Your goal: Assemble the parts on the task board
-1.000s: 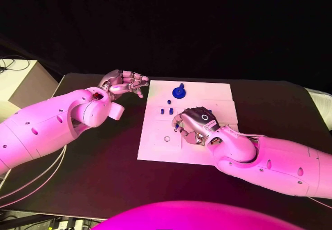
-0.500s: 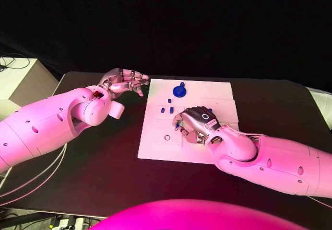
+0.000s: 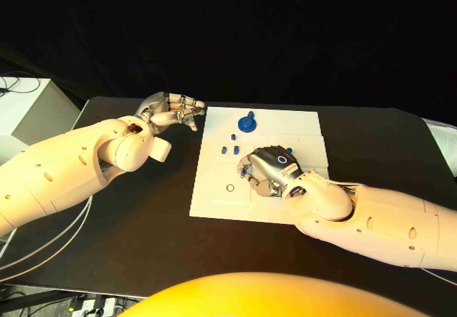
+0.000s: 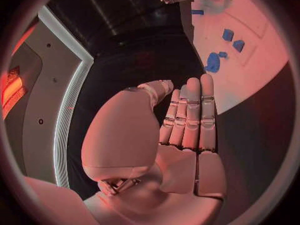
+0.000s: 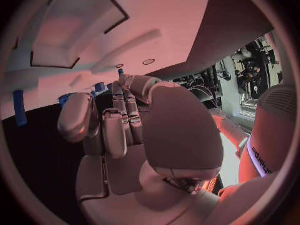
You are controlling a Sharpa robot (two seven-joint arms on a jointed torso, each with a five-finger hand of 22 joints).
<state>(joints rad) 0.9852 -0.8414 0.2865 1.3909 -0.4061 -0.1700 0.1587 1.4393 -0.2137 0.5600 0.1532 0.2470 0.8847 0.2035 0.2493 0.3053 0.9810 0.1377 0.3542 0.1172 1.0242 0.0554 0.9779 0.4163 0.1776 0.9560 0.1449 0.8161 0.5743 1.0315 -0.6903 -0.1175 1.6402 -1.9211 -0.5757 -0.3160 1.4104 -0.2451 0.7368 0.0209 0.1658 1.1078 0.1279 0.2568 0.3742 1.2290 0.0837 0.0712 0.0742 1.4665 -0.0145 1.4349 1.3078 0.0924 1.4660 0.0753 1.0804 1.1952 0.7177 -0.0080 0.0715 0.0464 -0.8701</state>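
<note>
Task board (image 3: 303,129) — white, flat plate — carries small blue parts (image 3: 230,150).

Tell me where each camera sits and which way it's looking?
Head view: on the robot's head, looking down at the task board, both arms, the left hand and the right hand.
Left wrist view: behind the left hand, facing across the table toward the board.
Right wrist view: behind the right hand, looking at the board close up.
Shared: all three show the board with blue parts.
</note>
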